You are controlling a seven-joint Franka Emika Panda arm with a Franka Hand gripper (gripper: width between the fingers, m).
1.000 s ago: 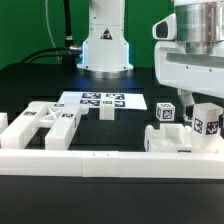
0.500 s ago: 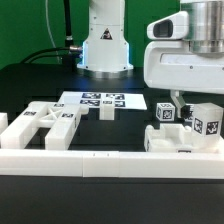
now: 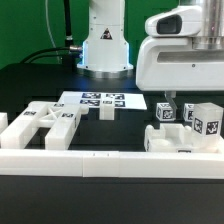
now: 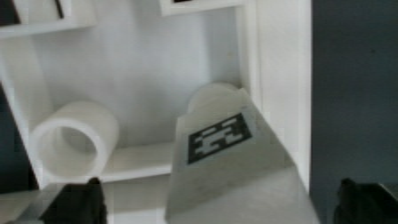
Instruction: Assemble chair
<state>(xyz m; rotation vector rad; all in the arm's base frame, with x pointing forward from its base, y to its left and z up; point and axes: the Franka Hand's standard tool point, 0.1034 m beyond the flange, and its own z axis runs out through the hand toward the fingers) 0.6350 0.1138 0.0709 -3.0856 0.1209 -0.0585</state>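
The chair parts are white blocky pieces with black-and-white tags. A cut-out frame [image 3: 42,122] lies at the exterior view's left, with a small block [image 3: 106,110] beside it. One tagged block stands at the right on a flat slab [image 3: 180,141], with two tagged cubes behind it. My gripper [image 3: 176,101] hangs just above these right-hand pieces. In the wrist view my gripper [image 4: 222,205] is open, its dark fingertips [image 4: 80,200] wide apart on either side of a tagged white piece [image 4: 222,135]. A round white peg [image 4: 71,140] lies beside that piece. Nothing is held.
The marker board [image 3: 100,100] lies at the back middle, in front of the robot base [image 3: 105,45]. The long plain white border rail [image 3: 100,162] runs along the front edge. The table surface is black.
My gripper has turned in place, over the right-hand tagged pieces. The parts have not moved.
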